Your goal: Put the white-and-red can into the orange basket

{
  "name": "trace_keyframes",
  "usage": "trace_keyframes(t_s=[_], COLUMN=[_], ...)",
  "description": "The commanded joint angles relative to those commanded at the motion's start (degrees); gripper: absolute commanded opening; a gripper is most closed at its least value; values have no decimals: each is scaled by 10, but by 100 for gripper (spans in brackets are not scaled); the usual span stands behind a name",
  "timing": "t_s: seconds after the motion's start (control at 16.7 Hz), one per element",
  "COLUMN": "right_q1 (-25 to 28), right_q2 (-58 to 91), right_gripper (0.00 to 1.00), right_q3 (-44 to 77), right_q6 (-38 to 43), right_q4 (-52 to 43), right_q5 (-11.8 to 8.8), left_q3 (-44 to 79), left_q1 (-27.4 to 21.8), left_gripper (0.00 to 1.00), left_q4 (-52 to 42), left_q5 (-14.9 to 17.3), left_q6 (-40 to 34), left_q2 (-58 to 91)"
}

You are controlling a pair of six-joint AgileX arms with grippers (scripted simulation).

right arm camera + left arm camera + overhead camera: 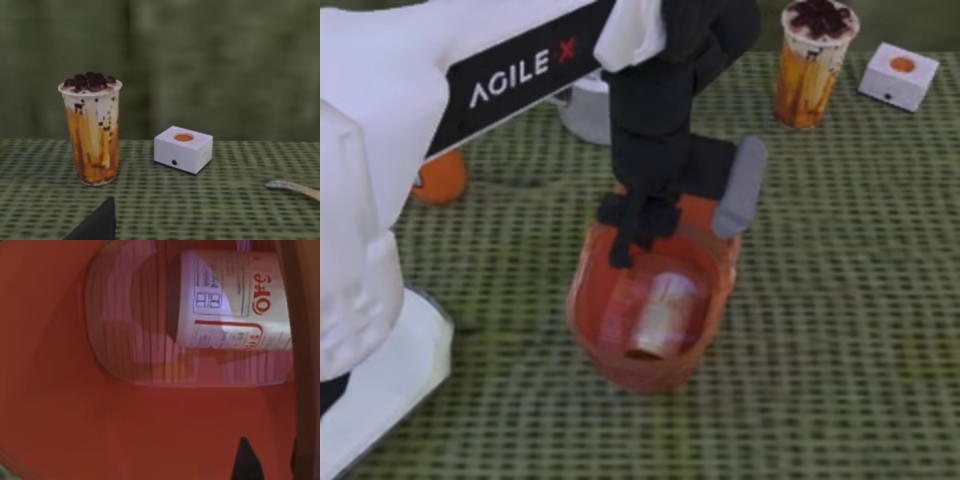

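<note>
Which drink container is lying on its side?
The can, lying inside the basket under the left gripper. The cup stands upright on the table.

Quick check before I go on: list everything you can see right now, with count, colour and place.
white-and-red can: one, white with red marks, lying inside the basket
orange basket: one, orange-red, table centre
cup: one, orange with dark topping, far right
box: one, white with orange spot, right of the cup
orange object: one, partly hidden, left side
grey object: one, mostly hidden behind the arm
table: one, green woven cover
left gripper: one, black, over the basket's far rim
right arm: not in the top view
</note>
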Motion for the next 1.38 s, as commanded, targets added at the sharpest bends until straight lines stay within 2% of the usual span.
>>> trace_keyframes(t_s=[0.9, 1.38], right_q1=[0, 0], right_q2=[0, 0], right_gripper=[100, 100], right_q3=[0, 0], right_q6=[0, 0], right_q4=[0, 0], right_q5=[0, 0], left_q3=[2, 89], left_q1=[1, 32], left_gripper=[0, 0], left_q4=[-2, -105], left_q5=[0, 0], left_q6=[1, 21], left_q2=[0, -15])
